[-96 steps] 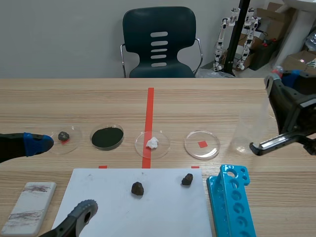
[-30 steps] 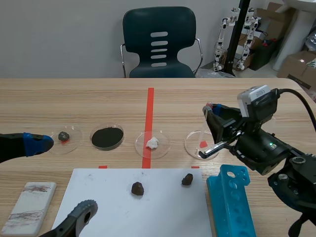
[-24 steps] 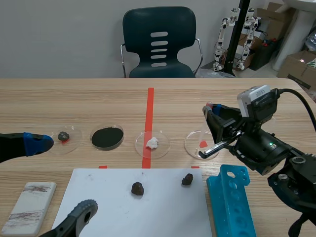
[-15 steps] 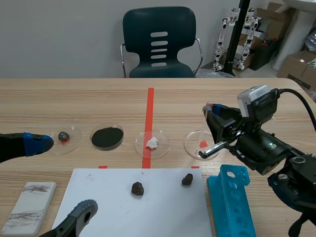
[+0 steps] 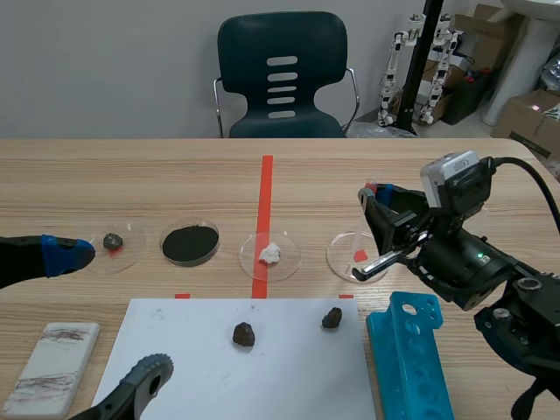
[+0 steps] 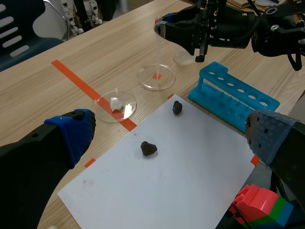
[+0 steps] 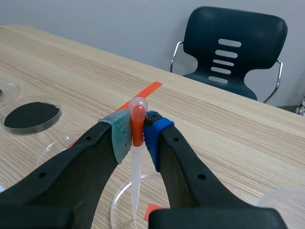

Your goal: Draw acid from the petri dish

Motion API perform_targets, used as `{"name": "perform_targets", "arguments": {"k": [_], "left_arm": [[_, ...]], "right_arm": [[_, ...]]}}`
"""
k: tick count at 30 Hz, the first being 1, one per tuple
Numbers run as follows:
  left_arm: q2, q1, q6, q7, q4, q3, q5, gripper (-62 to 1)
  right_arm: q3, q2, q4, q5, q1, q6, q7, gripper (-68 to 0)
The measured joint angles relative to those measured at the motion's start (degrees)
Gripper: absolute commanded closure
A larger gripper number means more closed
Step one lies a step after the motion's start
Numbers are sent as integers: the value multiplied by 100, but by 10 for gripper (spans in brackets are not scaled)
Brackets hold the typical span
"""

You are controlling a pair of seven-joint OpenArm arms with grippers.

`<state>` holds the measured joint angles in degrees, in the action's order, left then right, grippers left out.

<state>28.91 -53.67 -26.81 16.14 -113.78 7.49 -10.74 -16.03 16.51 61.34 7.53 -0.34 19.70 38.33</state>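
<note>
1. Nearest, the left tool (image 6: 169, 129) sits low at the frame's left, its thick fingers wide apart and holding nothing.
2. Right of centre, the right tool (image 7: 137, 131) has swung in from the frame's right edge and stopped. Its soft dotted pads are clamped on the orange-tinted bulb of a slim clear plastic dropper (image 7: 135, 181).
3. The dropper's tip points down into the shallow round clear dish (image 5: 332, 254), so drawing looks about to begin.

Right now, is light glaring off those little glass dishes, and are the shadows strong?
Left wrist view: a bright glint sits on the dish with the white lump. Scene view: even light; the two rocks on the white paper cast only faint shadows. Right wrist view: a pale shine on the bulb of the pipette in the right end effector, no harsh glare.
</note>
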Motion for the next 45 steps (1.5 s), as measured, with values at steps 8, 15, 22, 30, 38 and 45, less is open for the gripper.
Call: {"name": "perform_targets", "arguments": {"k": [8,15,22,30,38,45], "left_arm": [[0,0,0,0,0,0,0,-623],[0,0,0,0,0,0,0,-623],[0,0,0,0,0,0,0,-623],[0,0,0,0,0,0,0,-623],[0,0,0,0,0,0,0,-623],[0,0,0,0,0,0,0,-623]], "right_arm": [[0,0,0,0,0,0,2,-90],[0,0,0,0,0,0,4,-90],[0,0,0,0,0,0,4,-90],[0,0,0,0,0,0,-22,-90],[0,0,0,0,0,0,-22,-90],[0,7,55,28,0,-44,-127,-90]]}}
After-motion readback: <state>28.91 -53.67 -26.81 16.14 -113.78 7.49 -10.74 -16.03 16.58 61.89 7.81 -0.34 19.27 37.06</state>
